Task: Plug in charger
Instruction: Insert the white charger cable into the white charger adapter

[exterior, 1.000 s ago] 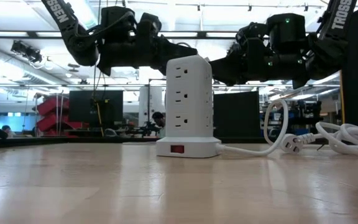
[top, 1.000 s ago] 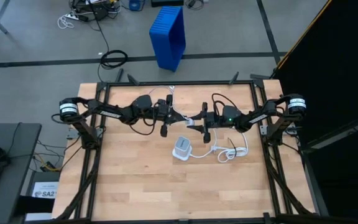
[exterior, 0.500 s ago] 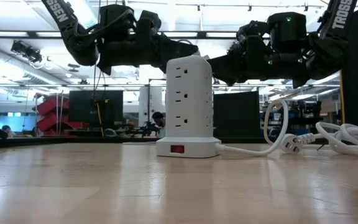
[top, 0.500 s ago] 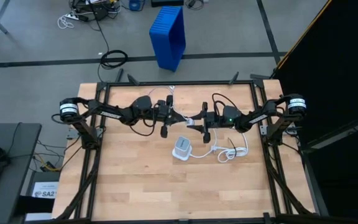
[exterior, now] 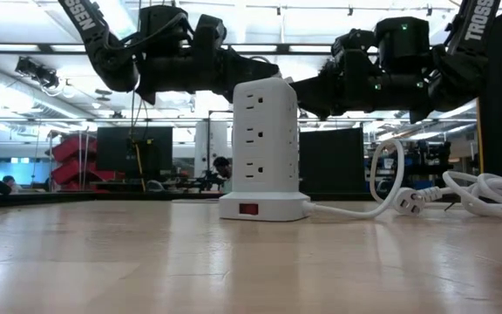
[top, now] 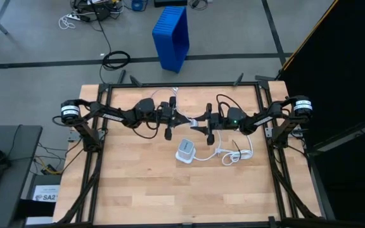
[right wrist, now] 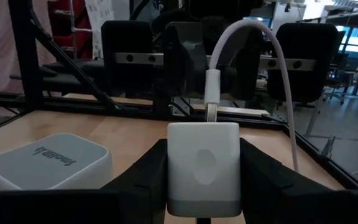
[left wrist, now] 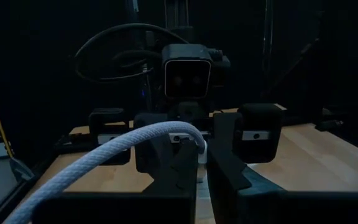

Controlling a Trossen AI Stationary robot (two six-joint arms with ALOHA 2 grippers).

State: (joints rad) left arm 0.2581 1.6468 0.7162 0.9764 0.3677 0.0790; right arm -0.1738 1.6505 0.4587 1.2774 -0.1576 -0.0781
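The charger [right wrist: 202, 167], a small white rounded brick, sits in my right gripper [right wrist: 202, 155], held level above the table's far middle. A white braided cable [left wrist: 104, 152] runs through my left gripper [left wrist: 199, 163], which is shut on it and faces the right gripper [top: 197, 124] head-on. The cable's connector [right wrist: 211, 93] meets the charger's far face. Below and nearer stands the white outlet tower [exterior: 264, 148] on its base, with a red switch. My left gripper pinches the braided cable just behind its connector end [left wrist: 188, 132] between its two fingers. The fingers lie level and point toward the table's right. The cable arcs slack up and back over the gripper, then down to the table's far edge. My right gripper pinches the charger by its two opposite side faces [right wrist: 174, 168] between its two fingers [right wrist: 257, 168]. The fingers lie level and point toward the table's left. The charger is lifted clear of the table, its far face turned to the connector.
The tower's thick white cord [top: 233, 154] lies looped on the table to its right, its plug [exterior: 408, 201] resting on the wood. A black frame [top: 182, 85] edges the table. Bare wood [top: 170, 190] lies toward the near edge.
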